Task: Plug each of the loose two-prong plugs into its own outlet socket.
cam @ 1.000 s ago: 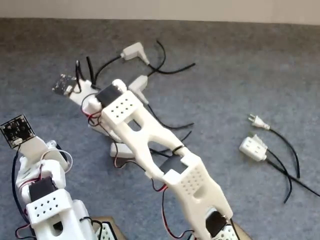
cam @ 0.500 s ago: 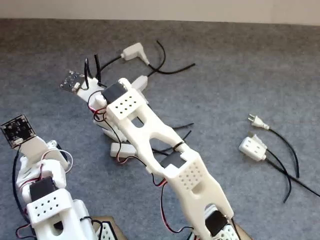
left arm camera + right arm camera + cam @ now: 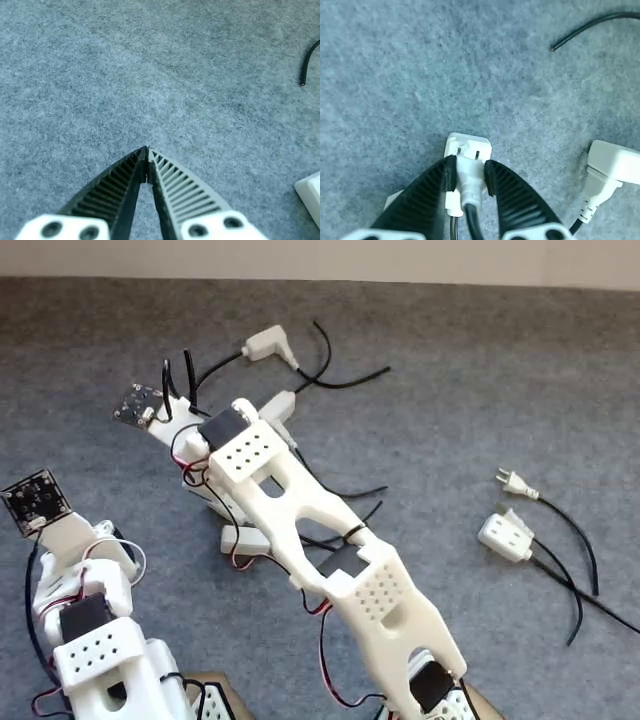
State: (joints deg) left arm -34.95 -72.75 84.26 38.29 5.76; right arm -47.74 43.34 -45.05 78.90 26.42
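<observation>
Right wrist view puts the right gripper [image 3: 469,167] with its black ribbed fingers [image 3: 510,200] clamped on the flanks of a white two-prong plug with a black cord [image 3: 469,187]. Holding it by the sides leaves the prongs free. They point straight at the face of a small white rectangular outlet socket [image 3: 468,141] lying on the grey carpeted bench [image 3: 395,75]. Bare metal shows between plug and socket, so the plug looks at most partly seated, and a straight push seems called for.

Near this pair lies a second white block with a corded fitting [image 3: 612,162], apart from the fingers but close enough that a sideways swing could nudge it. The left gripper [image 3: 147,150] hovers over bare carpet, its fingers [image 3: 175,185] closed on nothing, out of the way.

In the high view, a loose white plug with a black cord [image 3: 512,480] and a white socket cube [image 3: 505,536] lie just beside each other, well apart from both arms, with open carpet around them for an approach.
</observation>
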